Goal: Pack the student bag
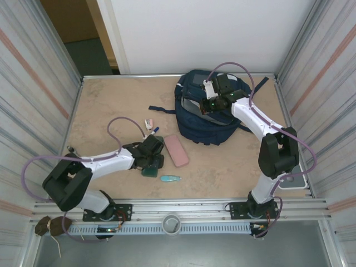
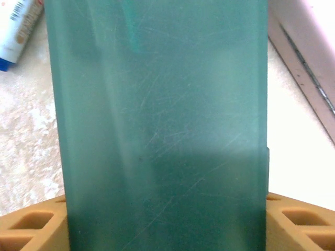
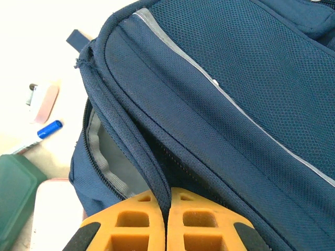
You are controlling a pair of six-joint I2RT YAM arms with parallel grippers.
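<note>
The top view looks steeply down from high behind the near edge of the desk (image 1: 111, 111), far enough to take in all of it. The left wrist view faces down, very close on the box (image 2: 157, 130), marker (image 2: 15, 26) upper left, case (image 2: 309, 47) upper right. The right wrist view sits close against the bag (image 3: 235, 78); its left edge shares that box, marker and case.
</note>
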